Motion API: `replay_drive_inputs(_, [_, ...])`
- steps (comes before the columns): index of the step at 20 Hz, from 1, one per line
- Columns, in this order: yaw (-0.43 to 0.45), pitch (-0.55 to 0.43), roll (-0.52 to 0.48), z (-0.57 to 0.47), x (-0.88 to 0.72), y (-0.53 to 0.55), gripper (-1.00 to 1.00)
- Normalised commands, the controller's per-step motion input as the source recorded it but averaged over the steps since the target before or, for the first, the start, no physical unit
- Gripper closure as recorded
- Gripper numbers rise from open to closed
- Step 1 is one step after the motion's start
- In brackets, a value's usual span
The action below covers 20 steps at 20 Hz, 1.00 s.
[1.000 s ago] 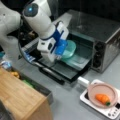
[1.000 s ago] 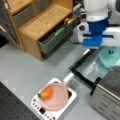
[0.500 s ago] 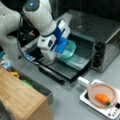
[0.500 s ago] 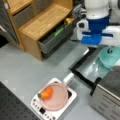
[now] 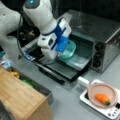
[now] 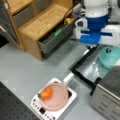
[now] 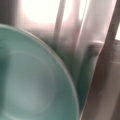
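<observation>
Teal bowl (image 5: 68, 50) is what we find at the centre of the scene: in a front view it sits at the mouth of the toaster oven (image 5: 100, 35), over the oven's open door (image 5: 62, 67), just right of the arm's blue-and-white wrist. In a front view it appears at the right edge (image 6: 110, 56), above the glass of the lowered door (image 6: 92, 68). In the wrist view the bowl (image 7: 30, 80) fills the lower left of the frame, its rim curving from upper left to lower right, with pale oven rack bars (image 7: 60, 25) behind it.

We see the gripper (image 5: 59, 51) just left of the bowl, pressed against or over its near rim; in a front view it lies under the blue block of the wrist (image 6: 106, 50) at the bowl's upper edge. The claw is spread fully open and does not have hold of the bowl.

At the lower right of a front view we see a pink pan (image 5: 110, 93) with a carrot (image 5: 102, 98) in it, resting on a white electric hob; these stand well apart from the bowl. A wooden cabinet (image 6: 42, 25) with an open drawer (image 6: 53, 37) occupies the upper left of a front view.
</observation>
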Motion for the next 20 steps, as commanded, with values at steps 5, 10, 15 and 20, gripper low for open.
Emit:
replay_drive_inputs(5, [0.105,0.148,-0.063,0.19,0.34,-0.14,-1.00])
replay_drive_inputs(10, [0.122,0.170,-0.064,0.20,0.38,-0.16,-1.00])
replay_drive_inputs(15, [0.123,0.187,-0.078,0.21,0.36,-0.15,-1.00])
replay_drive_inputs(20, [0.102,0.213,-0.082,0.22,0.39,-0.14,-1.00])
